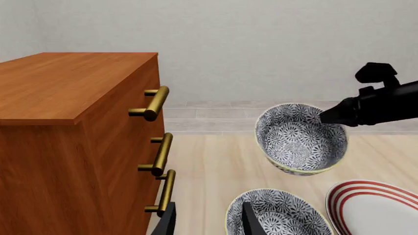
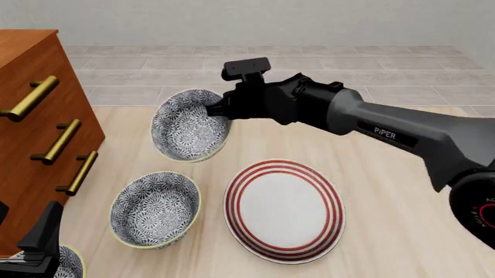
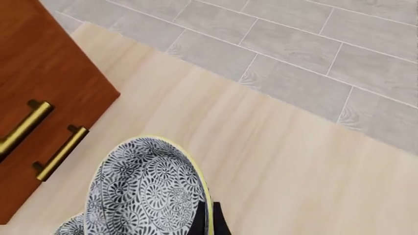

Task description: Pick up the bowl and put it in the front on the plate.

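My right gripper (image 2: 219,110) is shut on the rim of the bowl (image 2: 185,128), a deep blue-grey floral bowl with a yellowish rim. It holds the bowl tilted in the air above the back left of the table. In the left wrist view the bowl (image 1: 299,139) hangs off the right gripper (image 1: 330,116). In the right wrist view the bowl (image 3: 145,190) fills the area beside the fingers (image 3: 207,221). The plate (image 2: 283,209), white with red rings, lies flat on the table nearer than the bowl. My left gripper (image 2: 27,223) is open at the near left, empty.
A second matching bowl (image 2: 153,209) stands on the table left of the plate, just beyond my left fingers (image 1: 251,220). A third bowl (image 2: 68,263) shows at the near left corner. A wooden dresser (image 2: 31,116) with brass handles occupies the left side.
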Motion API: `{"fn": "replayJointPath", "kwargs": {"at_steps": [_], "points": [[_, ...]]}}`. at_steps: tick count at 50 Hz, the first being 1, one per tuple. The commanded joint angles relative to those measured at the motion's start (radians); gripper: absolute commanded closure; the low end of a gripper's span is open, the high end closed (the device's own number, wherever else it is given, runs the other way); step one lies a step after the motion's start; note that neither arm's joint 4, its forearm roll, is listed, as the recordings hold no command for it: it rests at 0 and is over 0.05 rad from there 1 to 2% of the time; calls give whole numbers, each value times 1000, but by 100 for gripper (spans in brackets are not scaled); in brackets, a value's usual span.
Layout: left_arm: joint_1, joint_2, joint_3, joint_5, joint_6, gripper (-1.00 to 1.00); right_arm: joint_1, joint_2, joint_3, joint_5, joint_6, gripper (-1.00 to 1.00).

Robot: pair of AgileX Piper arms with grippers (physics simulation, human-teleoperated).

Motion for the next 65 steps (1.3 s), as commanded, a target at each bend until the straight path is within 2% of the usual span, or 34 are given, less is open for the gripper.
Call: {"fn": "replayJointPath", "kwargs": {"at_steps": [1, 36, 60, 65], "points": [[0, 0, 0, 0, 0, -100, -4, -99, 126, -53, 20, 100], [0, 0, 0, 0, 0, -100, -34, -322, 432, -173, 83, 100], [0, 0, 0, 0, 0, -100, -60, -402, 599, -270, 135, 100], [0, 0, 0, 0, 0, -100, -65, -423, 633, -290, 128, 100]]}}
